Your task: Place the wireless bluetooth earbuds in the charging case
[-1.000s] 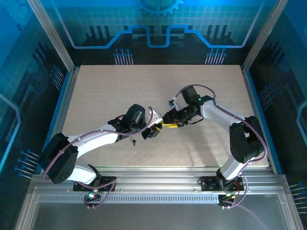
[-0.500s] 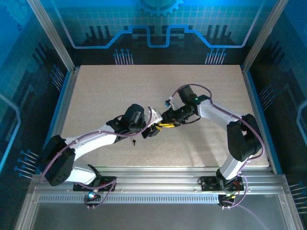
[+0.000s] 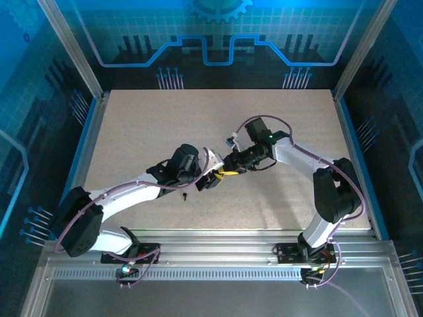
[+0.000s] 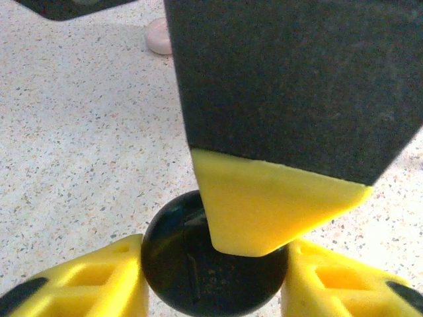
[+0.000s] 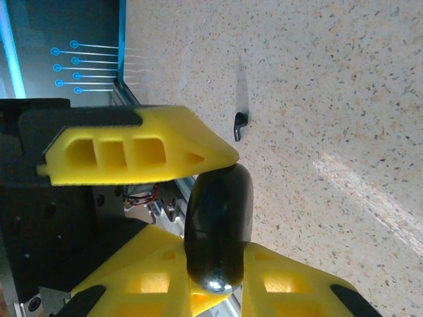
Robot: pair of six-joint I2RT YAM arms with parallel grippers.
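Observation:
The charging case (image 4: 198,264), a round black puck, hangs above the table between both grippers. My left gripper (image 4: 215,277) is shut on its rim, one yellow finger pressing each side. My right gripper (image 5: 228,271) is shut across its two flat faces, seen edge-on in the right wrist view (image 5: 218,224). One right fingertip (image 4: 264,211) overlaps the case from above in the left wrist view. In the top view the left gripper (image 3: 215,179) and right gripper (image 3: 225,172) meet tip to tip mid-table. One black earbud (image 3: 186,196) lies on the table near the left wrist, also in the right wrist view (image 5: 239,125).
A small pale pink thing (image 4: 158,36) lies on the speckled table (image 3: 145,125) beyond the case. Blue-lit walls and metal posts (image 3: 89,125) enclose the table. The aluminium rail (image 3: 218,254) with both arm bases runs along the near edge.
My right gripper has slid slightly left to the left gripper and its jaws have closed onto the case. The left arm has barely moved and the earbud lies where it was.

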